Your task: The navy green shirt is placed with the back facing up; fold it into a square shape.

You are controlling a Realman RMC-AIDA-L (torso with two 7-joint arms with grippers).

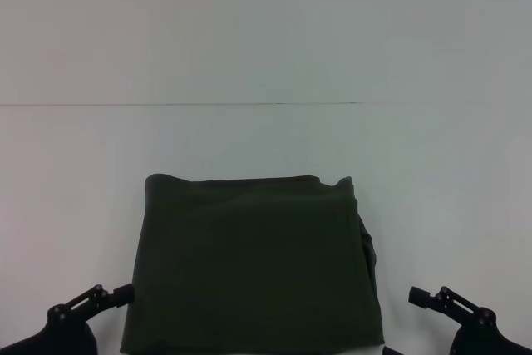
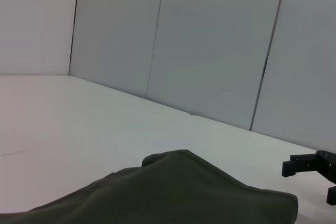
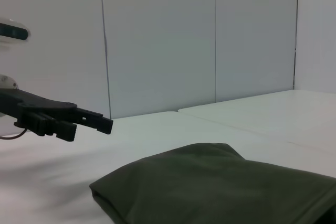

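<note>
The navy green shirt (image 1: 253,263) lies folded into a rough square at the table's (image 1: 266,56) near edge, flanked by the left gripper (image 1: 125,293) and right gripper (image 1: 413,295), both clear of the cloth; both are fully open.

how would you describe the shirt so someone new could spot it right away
On the white table, look near the front edge, between the left gripper and right gripper. The navy green shirt lies there folded into a rough square, the only dark fabric around.
</note>
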